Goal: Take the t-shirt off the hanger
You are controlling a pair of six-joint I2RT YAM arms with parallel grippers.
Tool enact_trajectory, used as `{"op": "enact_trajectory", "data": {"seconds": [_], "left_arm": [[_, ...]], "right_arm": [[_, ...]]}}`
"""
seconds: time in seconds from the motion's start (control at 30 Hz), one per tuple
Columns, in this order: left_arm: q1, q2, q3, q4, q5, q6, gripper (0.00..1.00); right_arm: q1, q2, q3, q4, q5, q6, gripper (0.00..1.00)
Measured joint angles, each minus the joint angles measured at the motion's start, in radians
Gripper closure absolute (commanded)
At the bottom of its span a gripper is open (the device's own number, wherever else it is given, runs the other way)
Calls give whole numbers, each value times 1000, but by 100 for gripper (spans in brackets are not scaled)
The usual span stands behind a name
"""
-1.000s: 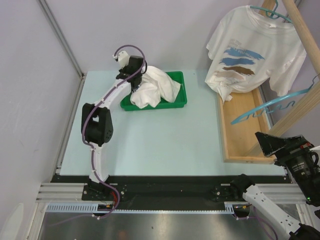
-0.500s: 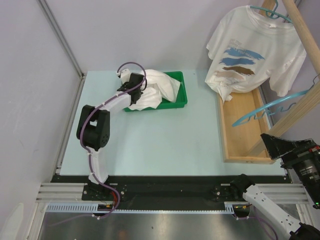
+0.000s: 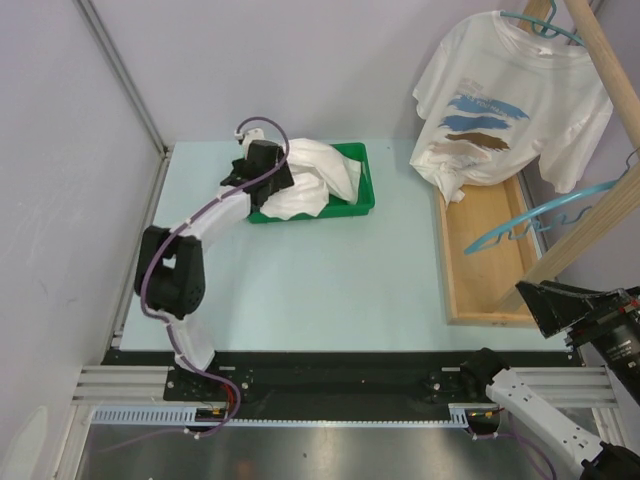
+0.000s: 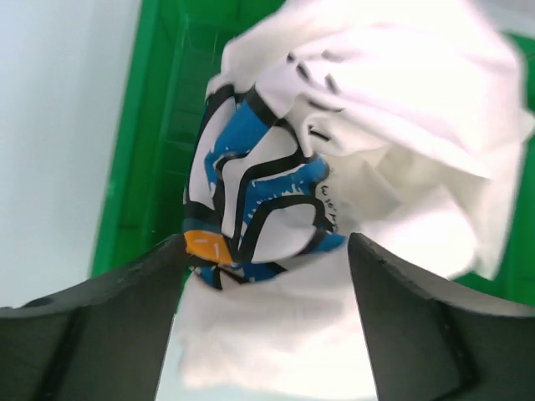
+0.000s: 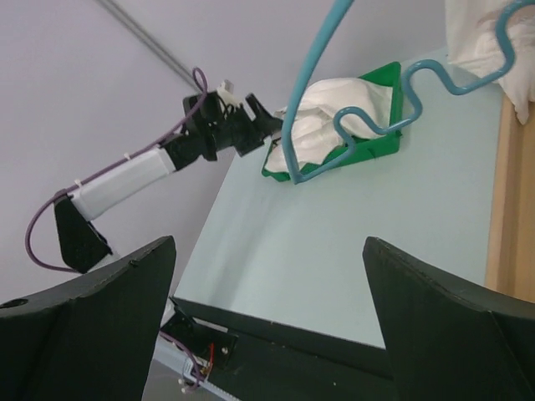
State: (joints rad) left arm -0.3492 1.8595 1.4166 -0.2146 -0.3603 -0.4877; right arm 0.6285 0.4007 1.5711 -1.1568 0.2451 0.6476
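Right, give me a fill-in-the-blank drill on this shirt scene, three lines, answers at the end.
The bin holding the crumpled shirt is ____ in colour. The left gripper hangs over that shirt with its jaws ____. Near the hanging shirt, the other hanger carries ____.

Missing words: green; open; nothing.

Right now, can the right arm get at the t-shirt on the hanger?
Probably yes. The right gripper is open and empty, and the hung t-shirt is on its side of the table. The bare teal hanger dangles between them, though, and might snag.
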Motion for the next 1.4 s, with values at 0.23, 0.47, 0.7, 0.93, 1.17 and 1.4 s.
{"op": "enact_trajectory", "data": {"seconds": [0.23, 0.47, 0.7, 0.93, 1.17, 1.4], "left_arm": [[-2, -336, -34, -41, 82, 45, 5], [-80, -660, -175, -34, 265, 54, 7], [-156, -930, -467, -36, 357, 14, 8], [-156, -1032, -536, -86, 391, 13, 8], [-156, -1075, -565, -83, 405, 15, 8], [-156, -1120, -593, -88, 418, 7, 8]], "right_arm": [[-10, 42, 27, 2, -167, -105, 0], [-345, 182, 81, 18, -610, -256, 0], [-588, 309, 21, 235, -926, -168, 0], [-616, 481, 73, 390, -1015, -71, 0], [-44, 647, 159, 362, -674, -119, 0], [329, 938, 331, 362, -124, -208, 0]]}}
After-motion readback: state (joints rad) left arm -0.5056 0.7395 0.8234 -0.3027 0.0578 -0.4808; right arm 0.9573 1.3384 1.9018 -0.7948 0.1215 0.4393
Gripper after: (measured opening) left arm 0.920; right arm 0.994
